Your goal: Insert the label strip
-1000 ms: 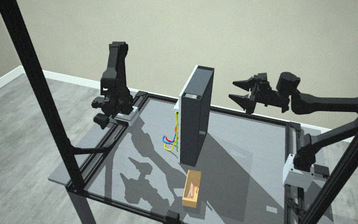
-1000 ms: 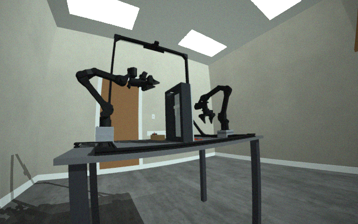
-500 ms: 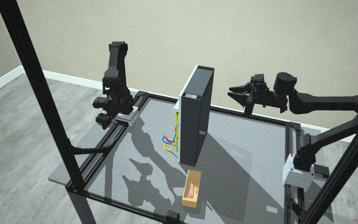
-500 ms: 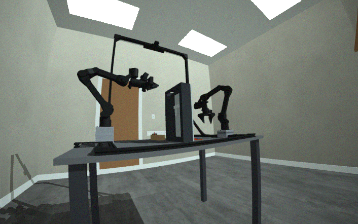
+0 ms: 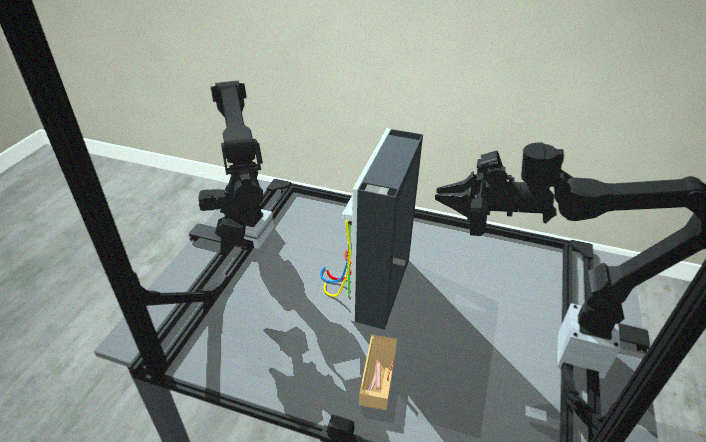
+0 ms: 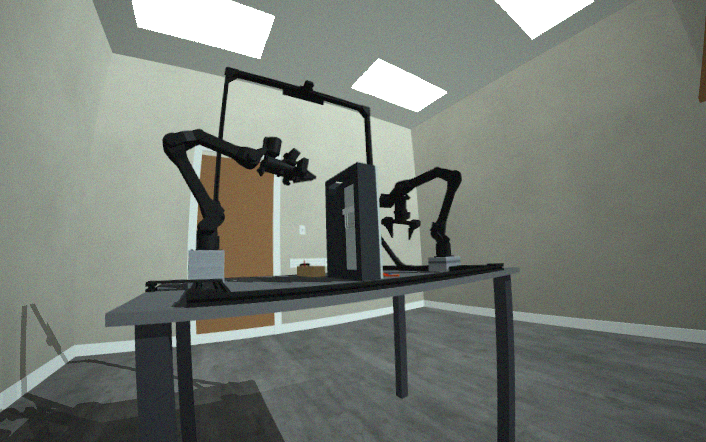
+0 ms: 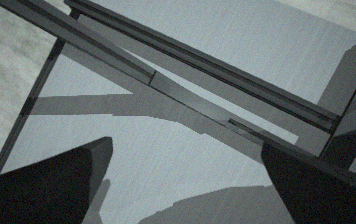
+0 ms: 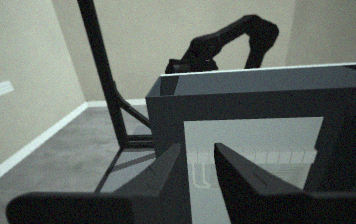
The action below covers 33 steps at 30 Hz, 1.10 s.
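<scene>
The tan box (image 5: pixel 381 373) sits on the table near the front edge, with a pale pink label strip (image 5: pixel 375 374) inside it. The dark rack cabinet (image 5: pixel 388 223) stands mid-table; its white panel with a row of network jacks (image 8: pixel 250 157) shows in the right wrist view. My right gripper (image 5: pixel 442 191) hovers high beside the cabinet's top, pointing at it, with its fingers nearly together and nothing between them. My left gripper (image 6: pixel 400 226) hangs near its base, far from the box, fingers wide open (image 7: pixel 185 145) and empty over the table rail.
Coloured cables (image 5: pixel 338 270) hang from the cabinet's jack side down to the table. Black frame rails (image 7: pixel 210 95) border the table. A tall black post (image 5: pixel 78 171) rises at the front left corner.
</scene>
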Each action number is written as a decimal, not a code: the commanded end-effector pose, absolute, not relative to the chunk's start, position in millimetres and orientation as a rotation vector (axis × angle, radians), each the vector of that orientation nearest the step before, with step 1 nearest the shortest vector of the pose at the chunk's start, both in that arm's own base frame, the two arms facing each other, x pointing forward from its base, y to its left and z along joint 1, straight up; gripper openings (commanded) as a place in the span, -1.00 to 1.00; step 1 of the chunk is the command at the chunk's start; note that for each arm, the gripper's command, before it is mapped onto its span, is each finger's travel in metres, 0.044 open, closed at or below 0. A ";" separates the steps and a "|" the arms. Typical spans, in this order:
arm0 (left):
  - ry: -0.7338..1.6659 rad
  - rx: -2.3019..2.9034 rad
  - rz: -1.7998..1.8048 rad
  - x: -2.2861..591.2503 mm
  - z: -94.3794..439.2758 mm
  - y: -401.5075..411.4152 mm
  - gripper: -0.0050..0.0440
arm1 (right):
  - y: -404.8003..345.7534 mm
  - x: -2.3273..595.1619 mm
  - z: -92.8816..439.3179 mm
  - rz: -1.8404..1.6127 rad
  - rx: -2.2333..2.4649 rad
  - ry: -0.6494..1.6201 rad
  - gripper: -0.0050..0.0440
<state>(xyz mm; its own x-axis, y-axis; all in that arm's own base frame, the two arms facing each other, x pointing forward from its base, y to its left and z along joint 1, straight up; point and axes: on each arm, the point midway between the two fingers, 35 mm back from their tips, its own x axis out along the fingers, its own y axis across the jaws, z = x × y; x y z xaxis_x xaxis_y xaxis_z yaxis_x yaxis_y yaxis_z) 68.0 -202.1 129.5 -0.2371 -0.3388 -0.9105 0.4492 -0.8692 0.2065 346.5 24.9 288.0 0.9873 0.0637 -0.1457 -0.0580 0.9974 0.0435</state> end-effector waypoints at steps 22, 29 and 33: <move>0.346 0.670 -1.176 202.4 238.0 -131.6 1.00 | 111.9 402.9 217.1 0.172 0.079 0.611 -0.39; 0.334 0.429 -0.878 222.8 268.7 -78.6 1.00 | 138.8 413.5 183.2 0.180 0.067 0.772 -0.39; 0.300 0.307 -0.717 225.6 285.9 -51.2 1.00 | 151.4 416.5 166.4 0.180 0.056 0.850 -0.39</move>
